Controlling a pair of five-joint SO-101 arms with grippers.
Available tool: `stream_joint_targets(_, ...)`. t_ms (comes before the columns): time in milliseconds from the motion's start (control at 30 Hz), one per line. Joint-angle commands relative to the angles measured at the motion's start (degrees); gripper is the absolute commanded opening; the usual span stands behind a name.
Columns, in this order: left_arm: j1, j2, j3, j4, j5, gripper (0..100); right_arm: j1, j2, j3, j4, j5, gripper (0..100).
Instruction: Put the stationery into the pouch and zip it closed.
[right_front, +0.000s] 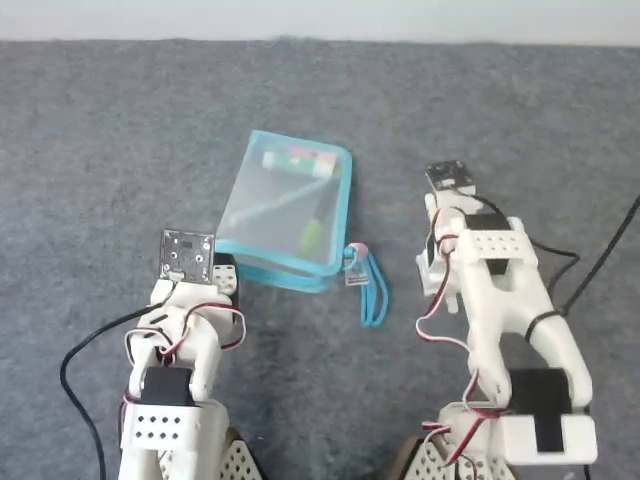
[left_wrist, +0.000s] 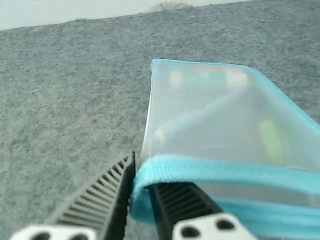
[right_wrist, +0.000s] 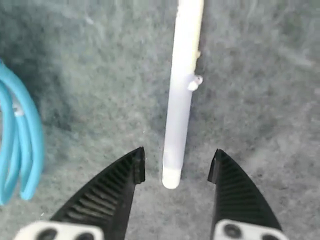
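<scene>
Left claw (left_wrist: 141, 175) is pinching the pouch (left_wrist: 215, 125); right claw (right_wrist: 178, 159) is hanging over a pen (right_wrist: 182, 75).
Its jaws nearly closed, the left claw is gripping the pouch's near corner on the blue zip edge. The right claw is partly open astride the white pen on the grey carpet (right_wrist: 260, 60), gripping nothing. From above, the pouch is lying at 1 o'clock of the left arm, its blue strap (right_front: 372, 290) trailing at 5 o'clock and the right arm sitting at 3 o'clock. Several items are showing through the clear wall, so loading seems mostly done; this pen and the zipping are likely remaining.
</scene>
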Motion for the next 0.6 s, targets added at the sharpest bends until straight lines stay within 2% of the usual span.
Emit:
stream_joint_targets(0,-0.09,-0.09,-1.63,-1.85,0.70,1,-0.40,3.12,-0.53,-2.42,-0.53,20.8)
stream_joint_targets(67,-0.09,-0.09,-1.63,-1.93,0.70,1,0.57,4.53,-0.70,-2.33,-0.53,19.1)
stream_joint_targets(267,-0.09,-0.09,-1.71,-2.02,0.70,1,3.82,4.53,-0.97,-2.68,-0.53,2.2)
stream_joint_targets(433,-0.09,-0.09,-1.71,-2.02,0.70,1,4.18,4.18,-1.05,-1.10,-0.09,0.8)
stream_joint_targets(567,-0.09,-0.09,-1.71,-2.02,0.70,1,5.85,-2.59,-1.67,3.65,5.45,0.8)
